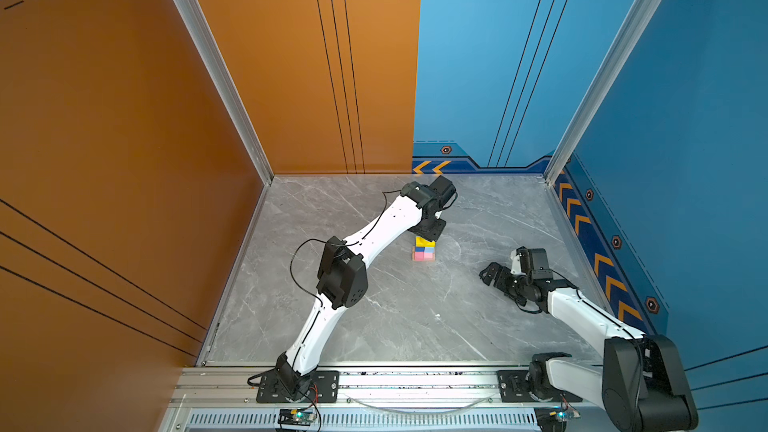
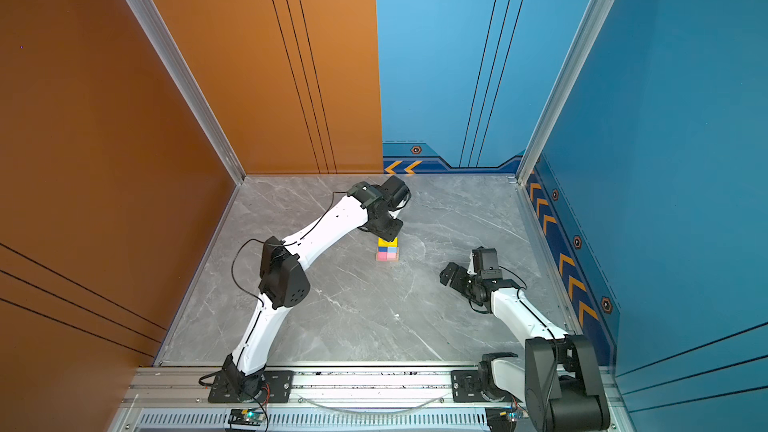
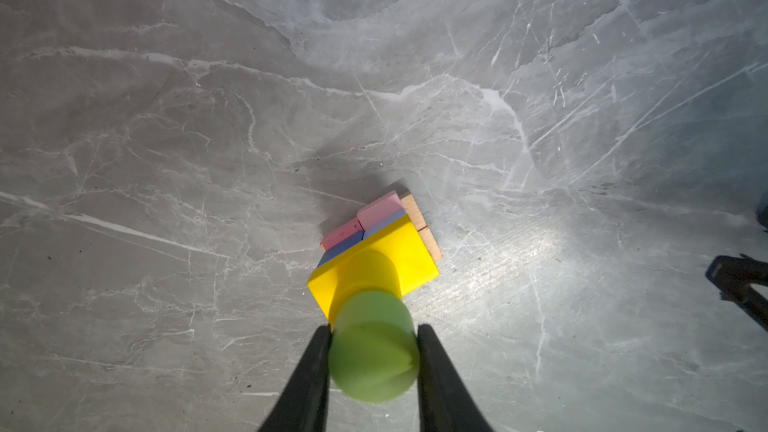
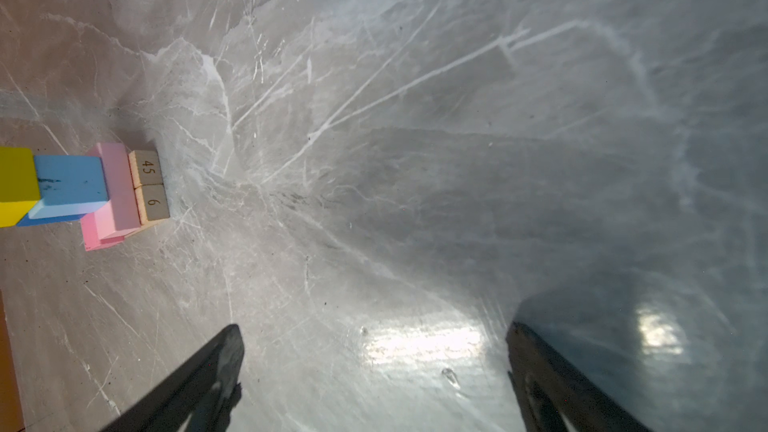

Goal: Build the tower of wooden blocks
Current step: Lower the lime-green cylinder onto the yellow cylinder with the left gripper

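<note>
A: Left gripper (image 3: 374,329), state?
B: Closed partway onto the green cylinder (image 3: 374,361); both black fingers (image 3: 309,376) press against its sides in the left wrist view; the cylinder is upright, directly above the tower (image 1: 424,249).
A: Tower location?
B: On the grey marble table (image 1: 374,317), around the middle and a little toward the back wall; in both top views the left wrist hangs over it and hides its top.
A: Layers, bottom up?
B: Two tan planks (image 3: 430,243) side by side on the table; two pink bars (image 3: 379,209) on them; a dark blue cube (image 3: 344,245) and a light blue cube (image 4: 68,179) next to each other on the bars; a yellow brick (image 3: 417,257) over the cubes; a yellow cylinder (image 3: 370,274) standing on the brick.
A: Is the green cylinder seated on the yellow one?
B: Cannot tell; the two line up end to end, but the green one itself hides the joint.
A: Right gripper (image 4: 374,328)?
B: Spread wide; nothing between its fingers; low over the table, to the right of the tower and well apart from it.
A: Anything else from the right wrist view?
B: The plank ends face that camera; one is printed 45, the other 6.
</note>
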